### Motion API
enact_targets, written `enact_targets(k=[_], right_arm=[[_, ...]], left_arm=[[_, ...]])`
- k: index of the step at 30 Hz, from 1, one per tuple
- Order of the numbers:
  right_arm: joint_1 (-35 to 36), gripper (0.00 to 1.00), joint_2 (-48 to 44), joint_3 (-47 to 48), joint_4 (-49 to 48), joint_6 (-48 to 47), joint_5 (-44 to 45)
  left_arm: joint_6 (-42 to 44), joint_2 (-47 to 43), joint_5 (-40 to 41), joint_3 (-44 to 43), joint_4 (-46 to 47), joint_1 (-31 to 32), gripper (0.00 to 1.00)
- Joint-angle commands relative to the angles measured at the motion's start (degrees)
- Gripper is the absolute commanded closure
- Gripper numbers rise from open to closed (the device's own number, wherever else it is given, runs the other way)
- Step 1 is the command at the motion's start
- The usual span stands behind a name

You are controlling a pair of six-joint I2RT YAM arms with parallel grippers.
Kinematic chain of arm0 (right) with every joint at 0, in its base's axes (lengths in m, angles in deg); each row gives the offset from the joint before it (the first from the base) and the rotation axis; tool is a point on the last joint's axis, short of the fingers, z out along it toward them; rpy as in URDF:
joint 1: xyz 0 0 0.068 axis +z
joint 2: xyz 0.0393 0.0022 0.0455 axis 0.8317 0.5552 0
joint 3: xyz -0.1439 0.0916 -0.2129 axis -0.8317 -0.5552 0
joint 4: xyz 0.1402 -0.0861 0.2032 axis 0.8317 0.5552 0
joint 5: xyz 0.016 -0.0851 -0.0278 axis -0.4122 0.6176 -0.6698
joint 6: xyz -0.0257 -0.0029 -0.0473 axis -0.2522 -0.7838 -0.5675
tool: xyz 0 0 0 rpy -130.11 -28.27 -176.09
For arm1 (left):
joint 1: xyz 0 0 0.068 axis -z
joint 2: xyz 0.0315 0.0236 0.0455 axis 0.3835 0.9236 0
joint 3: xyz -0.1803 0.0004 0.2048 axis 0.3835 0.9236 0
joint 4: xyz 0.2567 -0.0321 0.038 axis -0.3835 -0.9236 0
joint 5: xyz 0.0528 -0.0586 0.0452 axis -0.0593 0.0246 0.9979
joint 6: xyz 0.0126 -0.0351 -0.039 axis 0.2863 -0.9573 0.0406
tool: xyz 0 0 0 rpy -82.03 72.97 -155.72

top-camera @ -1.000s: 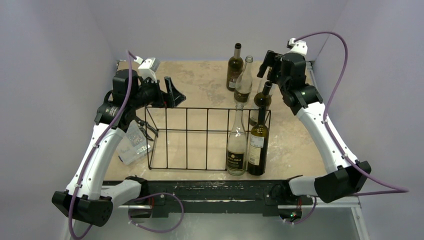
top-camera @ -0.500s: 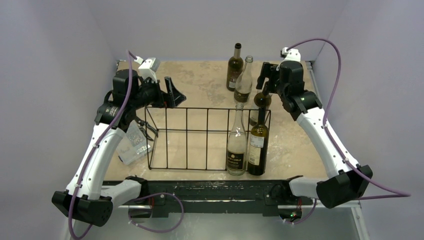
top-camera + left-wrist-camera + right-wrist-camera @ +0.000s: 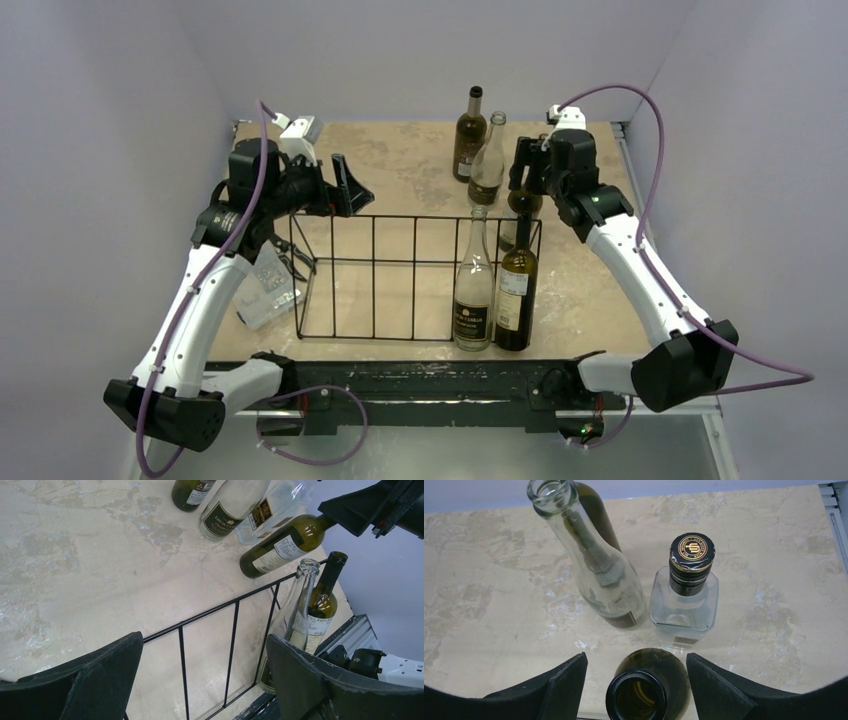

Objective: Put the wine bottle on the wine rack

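Bottle (image 3: 636,698), dark green glass, is stood just behind the rack's (image 3: 373,275) far right corner, neck straddled untouched by the spread right claw (image 3: 636,677); judged heavy, rigid, slick, breakable, so gripping the neck below the lip is advised; left claw (image 3: 204,642) spread, empty.

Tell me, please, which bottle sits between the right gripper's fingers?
The dark green bottle with the open mouth; the tall clear bottle and the capped square one stand farther off.
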Motion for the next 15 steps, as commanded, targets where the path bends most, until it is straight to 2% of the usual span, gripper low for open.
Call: enact_targets(k=[1,15], right_arm=[[0.6,0.25,0.9,-1.0,-3.3,-1.5,0.8],[1.3,0.34,1.9,-3.1,-6.6,-3.1,2.1]], left_arm=[[0.9,0.3,0.0,-1.4,1.5,0.5,0.07],[1.4,0.5,1.9,-1.0,1.6,6.3,0.08]])
